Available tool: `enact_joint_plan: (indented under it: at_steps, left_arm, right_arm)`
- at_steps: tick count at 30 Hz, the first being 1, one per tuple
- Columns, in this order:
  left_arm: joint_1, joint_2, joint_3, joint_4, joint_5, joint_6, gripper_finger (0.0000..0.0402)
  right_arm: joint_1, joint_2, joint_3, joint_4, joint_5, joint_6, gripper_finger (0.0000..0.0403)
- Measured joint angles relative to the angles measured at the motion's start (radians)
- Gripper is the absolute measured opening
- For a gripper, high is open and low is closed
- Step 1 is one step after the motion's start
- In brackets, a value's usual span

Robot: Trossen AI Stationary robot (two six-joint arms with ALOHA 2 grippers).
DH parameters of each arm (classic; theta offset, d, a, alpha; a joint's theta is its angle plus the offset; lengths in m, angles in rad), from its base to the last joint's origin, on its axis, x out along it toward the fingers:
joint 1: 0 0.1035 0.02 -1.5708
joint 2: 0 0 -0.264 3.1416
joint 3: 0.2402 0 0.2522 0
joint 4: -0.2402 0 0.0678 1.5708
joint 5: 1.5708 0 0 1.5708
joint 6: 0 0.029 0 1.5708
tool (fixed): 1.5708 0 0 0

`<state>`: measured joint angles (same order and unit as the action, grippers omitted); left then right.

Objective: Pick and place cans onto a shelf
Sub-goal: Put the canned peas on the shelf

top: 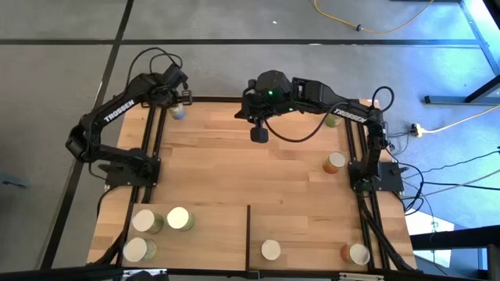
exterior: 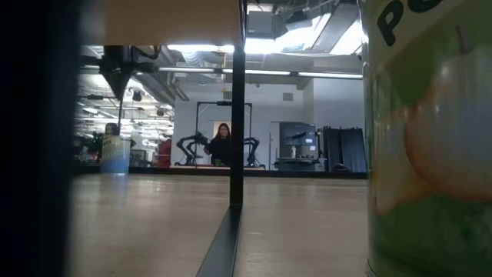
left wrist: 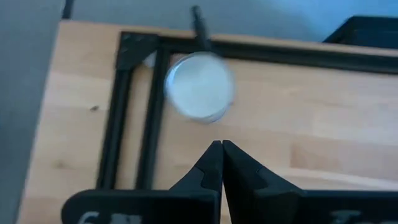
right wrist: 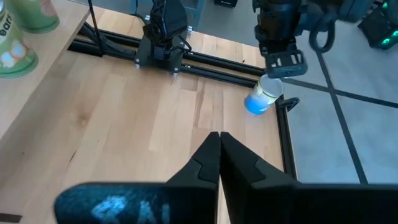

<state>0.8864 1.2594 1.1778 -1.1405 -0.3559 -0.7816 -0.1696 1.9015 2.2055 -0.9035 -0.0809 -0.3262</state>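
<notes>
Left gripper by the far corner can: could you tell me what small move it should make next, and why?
Probably open the fingers and ease forward: the left gripper is shut on nothing, and the can stands beyond its fingertips.

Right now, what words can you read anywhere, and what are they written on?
"TROSSEN": white letters along the left arm.
Big green can close to the low camera: only a cut-off "P" and part of another letter.
Green cans in the right wrist view: lettering cut off, unreadable.
Right arm: "TROSSEN" too, in white print.

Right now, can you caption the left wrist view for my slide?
Left gripper, fingers shut and empty, poised above the cream-topped can in the butcher-block table's black-railed corner.
</notes>
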Motion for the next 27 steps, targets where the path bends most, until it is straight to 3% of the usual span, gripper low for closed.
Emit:
enact_joint_plan:
  at_steps: [16, 27]
  left_arm:
    - [0.000, 0.011, 0.000, -0.045, -0.027, -0.032, 0.0000]
    - [0.000, 0.074, -0.064, 0.026, -0.036, -0.050, 0.0000]
  right_arm:
    - [-0.001, 0.000, 0.000, -0.010, 0.000, -0.072, 0.0010]
    - [-0.001, 0.000, 0.000, -0.016, 0.000, -0.075, 0.0010]
